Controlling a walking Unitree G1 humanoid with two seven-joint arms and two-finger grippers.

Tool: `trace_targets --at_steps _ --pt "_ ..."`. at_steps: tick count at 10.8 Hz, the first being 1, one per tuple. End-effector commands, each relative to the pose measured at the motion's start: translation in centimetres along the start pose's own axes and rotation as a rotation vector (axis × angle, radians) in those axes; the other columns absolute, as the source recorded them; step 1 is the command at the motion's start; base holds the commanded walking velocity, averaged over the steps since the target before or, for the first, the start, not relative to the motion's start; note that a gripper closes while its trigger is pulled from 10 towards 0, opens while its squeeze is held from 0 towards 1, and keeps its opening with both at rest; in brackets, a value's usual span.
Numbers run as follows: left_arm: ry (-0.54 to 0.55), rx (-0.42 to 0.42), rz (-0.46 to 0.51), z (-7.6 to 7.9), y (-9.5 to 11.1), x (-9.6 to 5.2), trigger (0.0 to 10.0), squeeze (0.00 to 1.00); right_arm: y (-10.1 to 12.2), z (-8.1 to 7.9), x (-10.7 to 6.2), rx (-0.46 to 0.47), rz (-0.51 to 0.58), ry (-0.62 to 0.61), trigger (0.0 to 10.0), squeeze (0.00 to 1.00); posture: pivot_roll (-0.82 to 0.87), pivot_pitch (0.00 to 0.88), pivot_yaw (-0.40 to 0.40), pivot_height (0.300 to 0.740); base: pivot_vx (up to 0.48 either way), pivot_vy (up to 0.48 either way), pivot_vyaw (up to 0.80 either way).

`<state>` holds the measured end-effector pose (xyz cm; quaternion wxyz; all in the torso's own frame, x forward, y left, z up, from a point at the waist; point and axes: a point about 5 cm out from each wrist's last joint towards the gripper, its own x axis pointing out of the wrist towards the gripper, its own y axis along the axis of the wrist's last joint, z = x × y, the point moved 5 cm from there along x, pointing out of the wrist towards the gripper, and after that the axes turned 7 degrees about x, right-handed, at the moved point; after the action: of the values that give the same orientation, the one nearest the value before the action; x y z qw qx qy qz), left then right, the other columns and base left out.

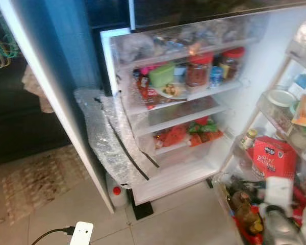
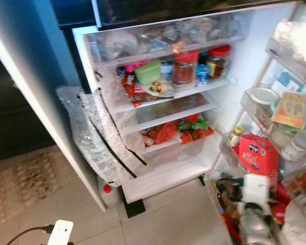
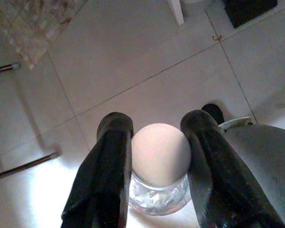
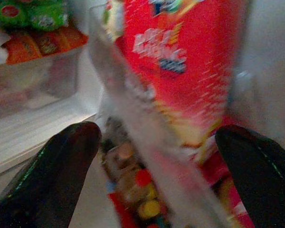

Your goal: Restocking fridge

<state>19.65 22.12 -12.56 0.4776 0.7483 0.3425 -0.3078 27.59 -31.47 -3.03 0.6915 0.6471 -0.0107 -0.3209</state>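
My left gripper [image 3: 159,137] hangs low over the tiled floor [image 3: 133,61], shut on a small glass jar [image 3: 157,202] with a pale round lid [image 3: 160,152]; a black finger presses each side of the lid. The fridge [image 1: 194,102] stands open ahead with crowded shelves. My right gripper [image 4: 161,142] is open, its fingers [image 4: 61,161] spread wide, close in front of a red carton [image 4: 180,61] standing in the door shelf [image 1: 273,157]. My right arm [image 1: 279,224] reaches in at the lower right, beside the door's bottom rack.
Bubble wrap [image 1: 109,138] hangs off the fridge's left side. A red-capped bottle [image 1: 116,193] stands on the floor below it. A rug [image 1: 35,178] lies at left. Bottles [image 1: 245,206] fill the bottom door rack. Red-lidded jars [image 1: 198,70] and a green tub [image 1: 161,74] sit on an upper shelf.
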Motion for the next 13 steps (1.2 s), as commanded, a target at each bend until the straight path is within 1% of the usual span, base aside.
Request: trace_targets --at_steps 1,2,3,4,6,7,8,9,10,11,12,13 --pt "0.004 0.027 -0.015 -0.3 -0.5 0.0 10.0 0.00 -1.6 -1.1 -0.5 -0.001 -0.062 0.046 10.0 0.00 -0.05 0.007 0.023 0.740 0.000 0.000 0.00" --pt "0.004 0.027 -0.014 -0.4 -0.5 0.0 10.0 0.00 -2.6 -2.7 -1.0 -0.011 -0.093 0.110 10.0 0.00 -0.05 0.005 0.023 0.740 0.000 0.000 0.00" --pt "0.001 0.026 -0.013 -0.3 -0.5 0.0 10.0 0.00 -3.5 -3.8 -1.6 -0.012 -0.121 0.153 10.0 0.00 -0.05 0.001 0.022 0.740 0.000 0.000 0.00" --pt "0.001 0.025 -0.012 -0.3 -0.5 0.0 10.0 0.00 -3.9 -4.1 -1.8 -0.007 -0.134 0.163 10.0 0.00 -0.05 0.000 0.022 0.740 0.000 0.000 0.00" --pt "-0.006 0.025 -0.012 -0.1 -0.4 0.0 10.0 0.00 -6.9 -5.6 -3.3 -0.051 -0.246 0.240 10.0 0.00 -0.06 0.000 0.021 0.740 0.000 0.000 0.00" --pt "-0.007 0.023 -0.011 -0.1 -0.4 0.0 10.0 0.00 -10.0 -6.9 -5.3 -0.114 -0.356 0.315 10.0 0.00 -0.06 0.000 0.020 0.740 0.000 0.000 0.00" --pt "-0.007 0.019 -0.010 0.0 -0.3 0.0 10.0 0.00 -11.2 -7.7 -6.4 -0.220 -0.380 0.378 10.0 0.00 -0.05 0.000 0.018 0.740 0.000 0.000 0.00" --pt "0.003 0.016 -0.006 -0.2 -0.3 0.0 10.0 0.00 -12.4 -8.2 -7.4 -0.257 -0.417 0.418 10.0 0.00 -0.05 0.000 0.018 0.740 0.000 0.000 0.00" --pt "0.004 0.022 -0.005 -0.3 -0.3 0.0 10.0 0.00 -12.9 -9.2 -8.1 -0.309 -0.430 0.485 10.0 0.00 -0.05 0.000 0.018 0.740 0.000 0.000 0.00" --pt "-0.002 0.026 -0.007 -0.2 -0.4 0.0 10.0 0.00 -13.2 -10.5 -8.9 -0.424 -0.413 0.605 10.0 0.00 -0.06 0.004 0.022 0.740 0.000 0.000 0.00" --pt "0.000 0.025 -0.006 -0.3 -0.3 0.0 10.0 0.00 -13.4 -11.3 -9.5 -0.515 -0.397 0.691 10.0 0.00 -0.06 0.007 0.019 0.740 0.000 0.000 0.64" --pt "0.003 0.023 -0.005 -0.4 -0.3 0.0 10.0 0.00 -13.3 -10.7 -9.1 -0.515 -0.405 0.668 10.0 0.00 -0.06 0.007 0.017 0.740 0.000 0.000 0.80"
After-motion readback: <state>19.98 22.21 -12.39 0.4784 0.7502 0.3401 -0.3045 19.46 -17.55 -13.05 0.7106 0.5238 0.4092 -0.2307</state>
